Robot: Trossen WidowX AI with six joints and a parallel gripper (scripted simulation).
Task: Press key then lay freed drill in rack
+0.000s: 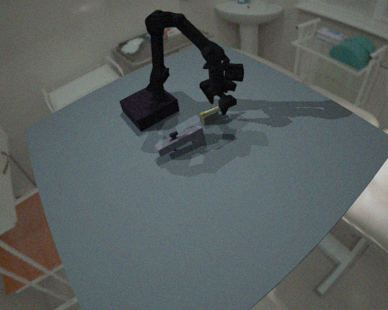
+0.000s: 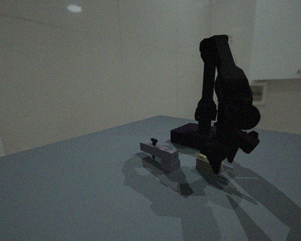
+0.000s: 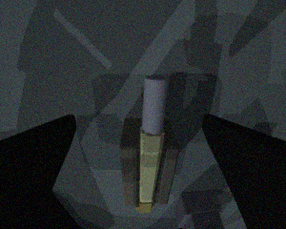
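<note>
Blue-grey surface (image 1: 187,216) (image 2: 67,194) (image 3: 7,102) below; end effector (image 1: 217,107) (image 2: 223,167) (image 3: 139,121) wide, empty; drill (image 1: 209,111) (image 2: 201,156) (image 3: 151,164) beneath, between fingertips, in rack (image 1: 210,119) (image 2: 203,165) (image 3: 129,172). Apparently at release; next, rise straight, avoiding snags.

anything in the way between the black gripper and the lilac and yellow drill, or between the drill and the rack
Nothing visible either way: the drill already lies in the slotted brownish rack, below the open gripper.
</note>
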